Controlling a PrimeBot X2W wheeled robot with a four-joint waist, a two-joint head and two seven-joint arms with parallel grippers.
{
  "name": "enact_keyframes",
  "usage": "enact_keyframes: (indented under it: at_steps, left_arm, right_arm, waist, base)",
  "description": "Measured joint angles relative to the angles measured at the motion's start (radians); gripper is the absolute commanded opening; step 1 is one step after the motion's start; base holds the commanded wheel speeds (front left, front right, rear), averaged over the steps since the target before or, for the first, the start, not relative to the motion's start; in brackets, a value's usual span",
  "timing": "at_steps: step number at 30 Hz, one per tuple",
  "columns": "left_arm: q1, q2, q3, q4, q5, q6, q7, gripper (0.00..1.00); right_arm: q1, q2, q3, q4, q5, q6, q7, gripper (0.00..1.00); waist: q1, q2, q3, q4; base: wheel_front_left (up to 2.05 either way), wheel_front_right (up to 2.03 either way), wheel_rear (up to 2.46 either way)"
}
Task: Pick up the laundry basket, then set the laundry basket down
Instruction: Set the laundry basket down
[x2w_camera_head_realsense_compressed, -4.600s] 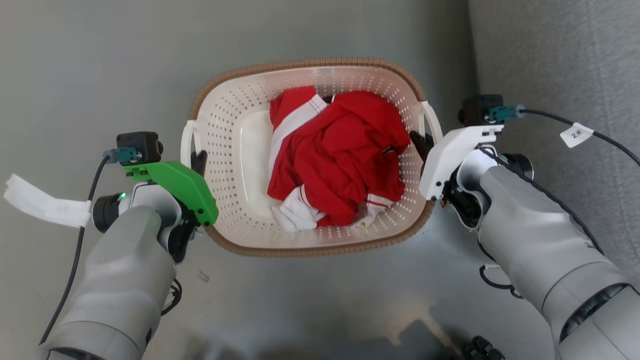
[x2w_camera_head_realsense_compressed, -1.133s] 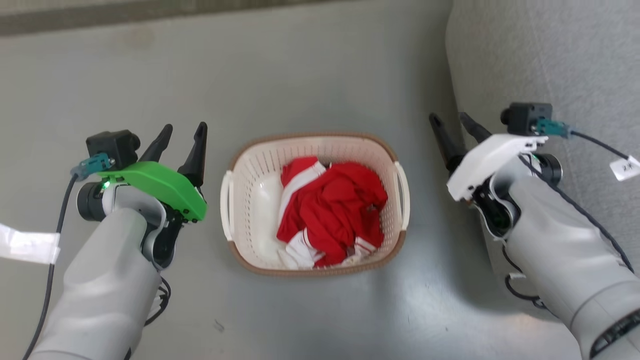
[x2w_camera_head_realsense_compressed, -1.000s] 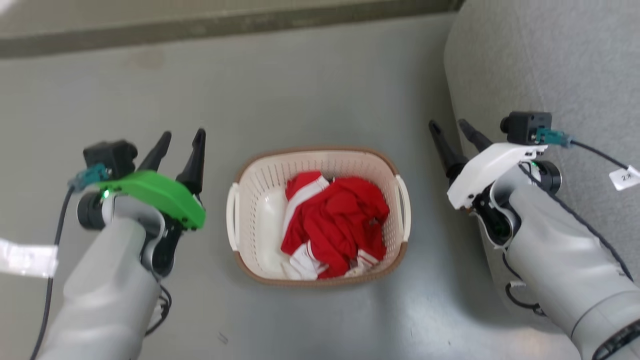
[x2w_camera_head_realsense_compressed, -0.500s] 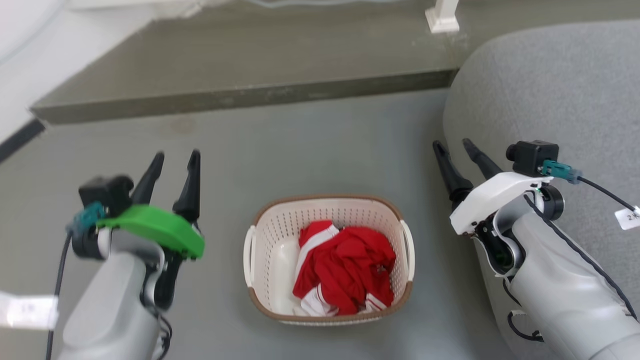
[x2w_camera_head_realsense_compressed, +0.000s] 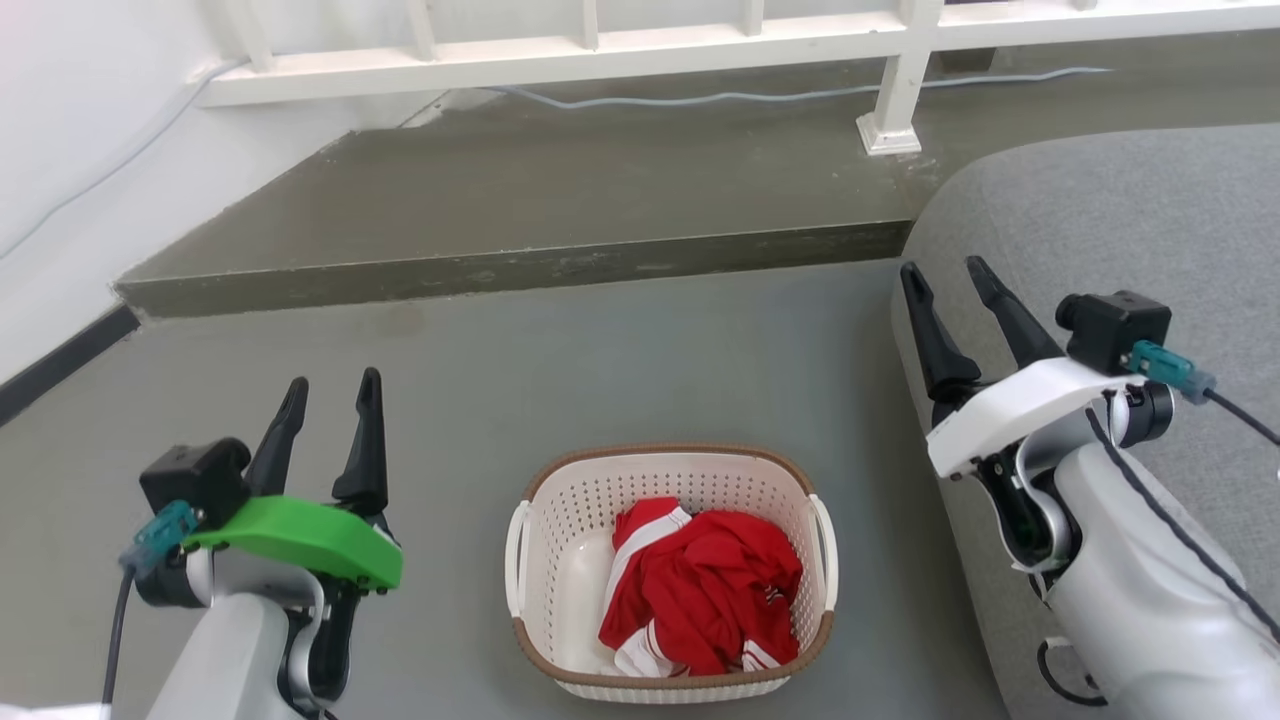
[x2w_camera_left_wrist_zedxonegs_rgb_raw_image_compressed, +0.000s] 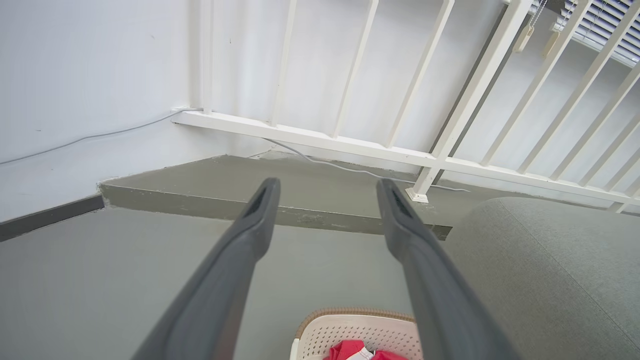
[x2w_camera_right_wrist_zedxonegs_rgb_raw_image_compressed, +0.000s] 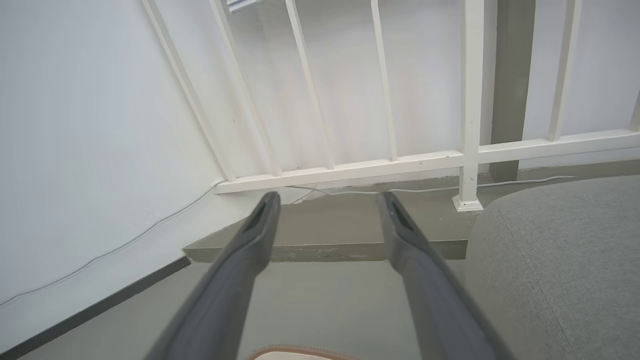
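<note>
Grey floor (x2w_camera_head_realsense_compressed: 600, 350) with a white railing (x2w_camera_head_realsense_compressed: 600, 45) up top, and the laundry basket (x2w_camera_head_realsense_compressed: 668, 452) sits on it at lower centre, red clothes (x2w_camera_head_realsense_compressed: 710, 590) inside. Both spread apart and empty: left pincer (x2w_camera_head_realsense_compressed: 334, 382) lower left, right pincer (x2w_camera_head_realsense_compressed: 941, 266) mid right by a grey cushion (x2w_camera_head_realsense_compressed: 1100, 220), well clear of it.

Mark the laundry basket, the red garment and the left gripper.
laundry basket (x2w_camera_head_realsense_compressed: 660, 451): head view, far brown rim.
red garment (x2w_camera_head_realsense_compressed: 715, 590): head view, middle of the cloth.
left gripper (x2w_camera_head_realsense_compressed: 333, 382): head view, midway between its fingertips.
</note>
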Motion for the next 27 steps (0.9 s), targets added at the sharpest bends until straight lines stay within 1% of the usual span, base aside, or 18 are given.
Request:
enact_keyframes:
  at_steps: [5, 7, 14, 27]
  left_arm:
    - [0.036, -0.005, 0.018, -0.057, 0.030, 0.001, 0.000, 1.00]
    - [0.051, -0.006, 0.022, -0.070, 0.037, 0.001, 0.000, 1.00]
    - [0.102, -0.014, 0.032, -0.105, 0.078, 0.001, 0.000, 1.00]
    - [0.135, -0.022, 0.052, -0.146, 0.122, 0.001, 0.000, 1.00]
  right_arm:
    - [0.044, -0.001, -0.016, -0.045, -0.041, -0.008, 0.000, 1.00]
    - [0.067, -0.001, -0.025, -0.056, -0.050, -0.016, 0.000, 1.00]
    - [0.123, 0.003, -0.051, -0.103, -0.085, -0.017, 0.000, 1.00]
    - [0.169, 0.017, -0.080, -0.149, -0.120, -0.016, 0.000, 1.00]
  waist:
    - [0.0000, 0.0000, -0.008, 0.000]
    - [0.0000, 0.0000, -0.009, 0.000]
    - [0.0000, 0.0000, -0.007, -0.002]
    - [0.0000, 0.0000, -0.007, -0.004]
  base:
    - [0.00, 0.00, 0.00]
    - [0.00, 0.00, 0.00]
    - [0.00, 0.00, 0.00]
    - [0.00, 0.00, 0.00]
